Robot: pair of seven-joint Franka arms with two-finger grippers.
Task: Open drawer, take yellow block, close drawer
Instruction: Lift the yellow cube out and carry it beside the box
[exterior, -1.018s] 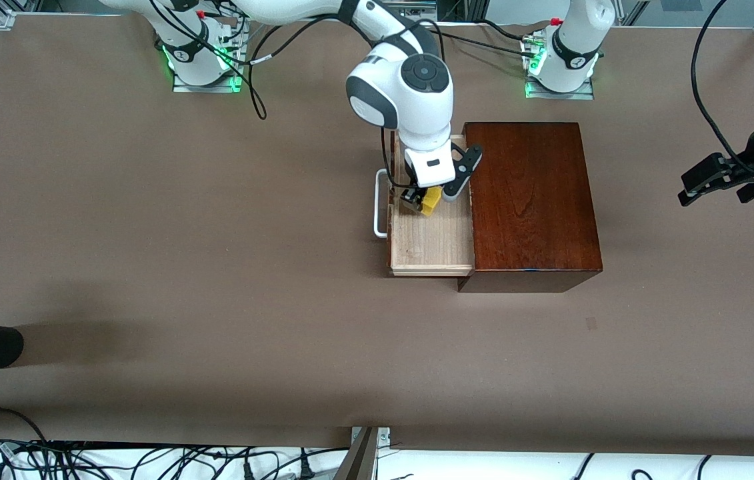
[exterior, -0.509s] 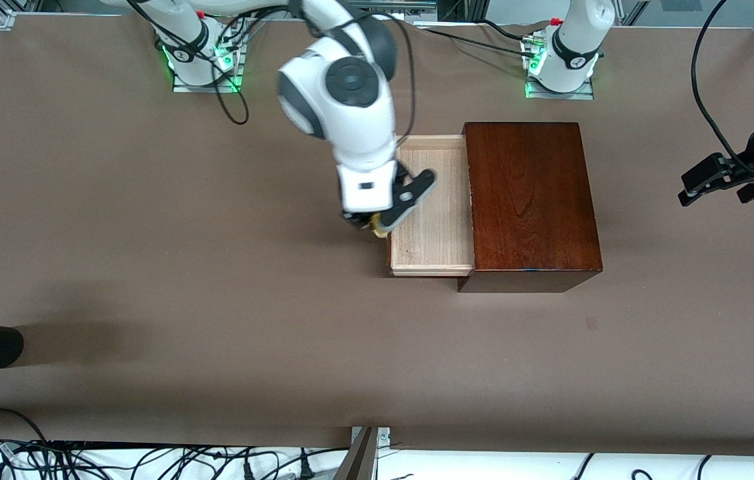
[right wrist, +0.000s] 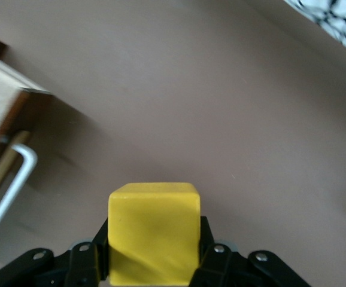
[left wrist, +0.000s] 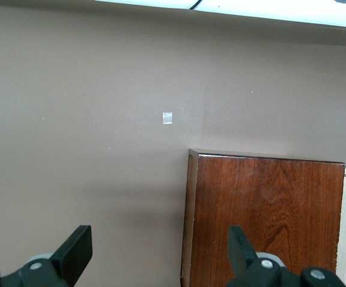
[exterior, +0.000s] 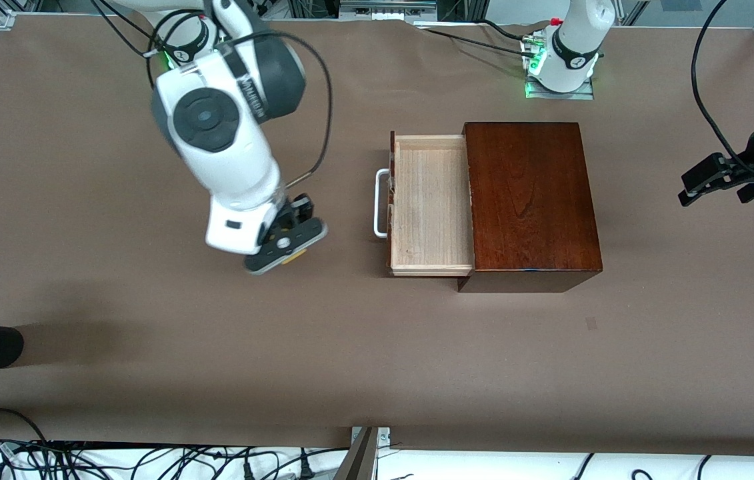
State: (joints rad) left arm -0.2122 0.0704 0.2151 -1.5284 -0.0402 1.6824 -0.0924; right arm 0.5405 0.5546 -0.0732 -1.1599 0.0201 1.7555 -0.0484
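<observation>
I saw the right gripper (right wrist: pixel 154 254) clenched on the small bright yellow cube (right wrist: pixel 154 232) over the brown table (exterior: pixel 150 347). The pale wooden drawer (exterior: pixel 431 203) stood open; the left gripper (left wrist: pixel 158 251) waited, released.

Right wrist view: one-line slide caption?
Right hand shut on the yellow block, over bare table beside the open drawer.

I count one yellow block (right wrist: pixel 154 233); one drawer (exterior: pixel 431 203) with one white handle (exterior: pixel 381 203); one dark wooden box (exterior: pixel 531 198); two grippers of mine.
</observation>
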